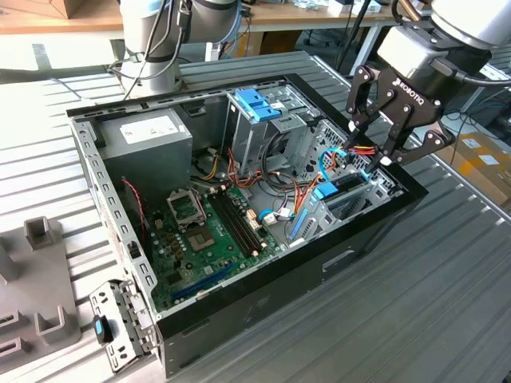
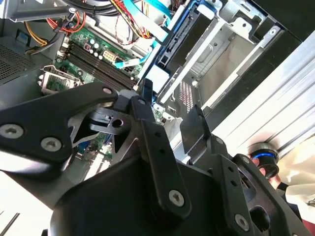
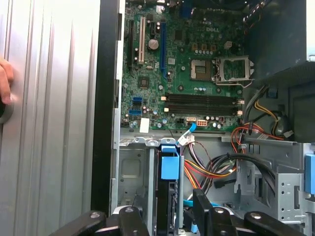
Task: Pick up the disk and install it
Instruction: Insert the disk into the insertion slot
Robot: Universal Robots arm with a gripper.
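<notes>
The disk (image 1: pixel 329 191) stands on edge in the drive cage at the open computer case's corner, on the exterior view's right. Its blue rail end (image 3: pixel 169 166) faces the motherboard, and its dark body (image 2: pixel 178 38) runs along the silver cage wall. My gripper (image 1: pixel 370 148) hangs just above that cage and is open, with nothing between the black fingers (image 2: pixel 147 105). In the first wrist view the fingertips (image 3: pixel 201 200) flank the disk's slot.
Coloured cables (image 1: pixel 355 150) cross right under the gripper. Inside the case lie the motherboard (image 1: pixel 204 231), a grey power supply box (image 1: pixel 148 136) and a blue bracket (image 1: pixel 257 104) on the upper cage. A person's hand (image 3: pixel 5 83) rests on the ribbed table beside the case.
</notes>
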